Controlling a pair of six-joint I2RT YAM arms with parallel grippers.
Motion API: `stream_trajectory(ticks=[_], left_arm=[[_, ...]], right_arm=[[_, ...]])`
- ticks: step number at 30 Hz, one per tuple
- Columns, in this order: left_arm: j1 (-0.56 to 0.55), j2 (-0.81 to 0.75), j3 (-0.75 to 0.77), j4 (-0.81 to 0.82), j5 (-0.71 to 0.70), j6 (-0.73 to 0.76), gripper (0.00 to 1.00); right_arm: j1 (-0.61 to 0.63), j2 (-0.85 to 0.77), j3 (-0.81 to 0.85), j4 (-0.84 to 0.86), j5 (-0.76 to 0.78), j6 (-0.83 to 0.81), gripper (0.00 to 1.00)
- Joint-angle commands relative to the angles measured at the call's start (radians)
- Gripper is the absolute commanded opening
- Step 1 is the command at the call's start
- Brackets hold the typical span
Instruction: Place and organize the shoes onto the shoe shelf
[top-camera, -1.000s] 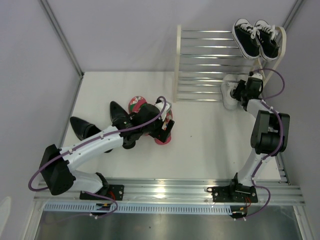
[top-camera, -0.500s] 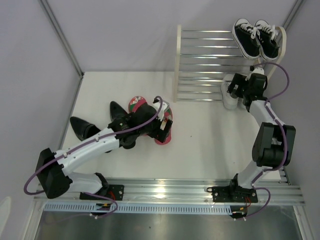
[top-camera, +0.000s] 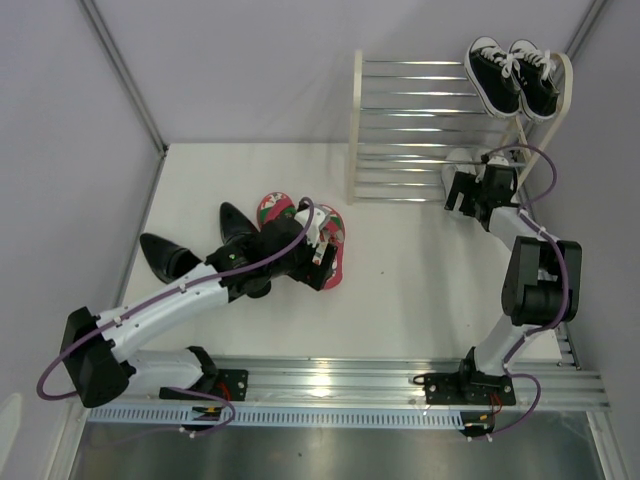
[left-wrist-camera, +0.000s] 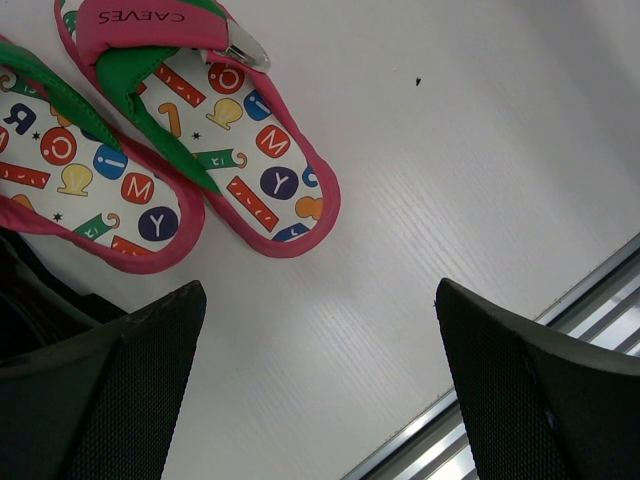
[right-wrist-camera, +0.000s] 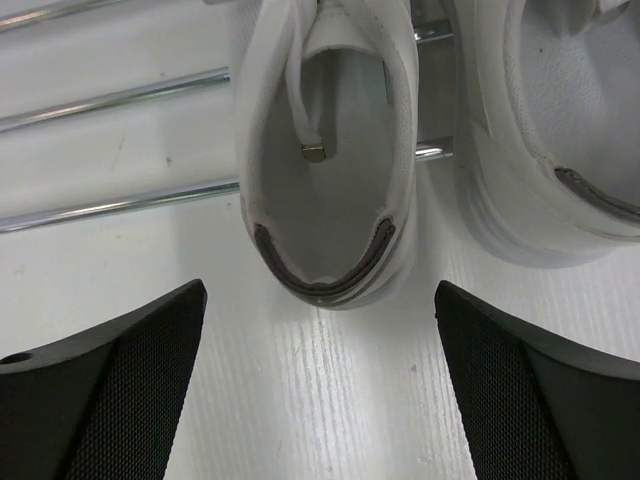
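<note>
Two red flip-flops with letter print and green straps lie side by side on the white table, also in the top view. My left gripper is open and empty, hovering just past their heels. Two black dress shoes lie left of them. The shoe shelf stands at the back right. Two white sneakers sit on its lowest bars, heels toward me. My right gripper is open and empty just behind the left sneaker's heel.
Black canvas sneakers stand on the shelf's top tier at the right. Metal bars run left of the white sneakers. An aluminium rail edges the table's near side. Grey walls close in left and right.
My right gripper has moved left and down to the heel of the left white sneaker. My left gripper has drawn back slightly, uncovering more of the right flip-flop.
</note>
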Motion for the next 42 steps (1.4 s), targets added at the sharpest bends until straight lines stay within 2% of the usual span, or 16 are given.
stream_trajectory(ticks=[1,8,13,16,28,34,38,39,42], left_arm=[[-0.009,-0.021,-0.003,0.005,-0.022,-0.028,0.99],[-0.007,-0.006,0.005,-0.002,-0.042,-0.032,0.99],[-0.009,0.015,0.022,-0.008,-0.050,-0.032,0.99],[-0.007,0.028,0.030,-0.008,-0.051,-0.029,0.99],[-0.007,0.038,0.036,-0.011,-0.051,-0.028,0.99],[-0.007,0.041,0.036,-0.011,-0.050,-0.028,0.99],[-0.007,0.040,0.034,-0.015,-0.054,-0.028,0.99],[-0.009,0.038,0.036,-0.015,-0.056,-0.028,0.99],[-0.007,0.038,0.037,-0.016,-0.059,-0.026,0.99]], right_arm=[[0.008,0.041,0.010,0.034,0.015,-0.026,0.97],[0.029,0.132,0.069,0.069,0.047,-0.057,0.94],[0.031,0.149,0.069,0.091,0.100,-0.055,0.79],[0.031,0.150,0.069,0.105,0.106,-0.058,0.74],[0.037,0.147,0.087,0.124,0.104,-0.084,0.77],[0.042,0.166,0.087,0.158,0.083,-0.113,0.75],[0.042,0.184,0.090,0.171,0.086,-0.124,0.64],[0.042,0.187,0.090,0.172,0.086,-0.127,0.55],[0.043,0.192,0.081,0.183,0.087,-0.130,0.39]])
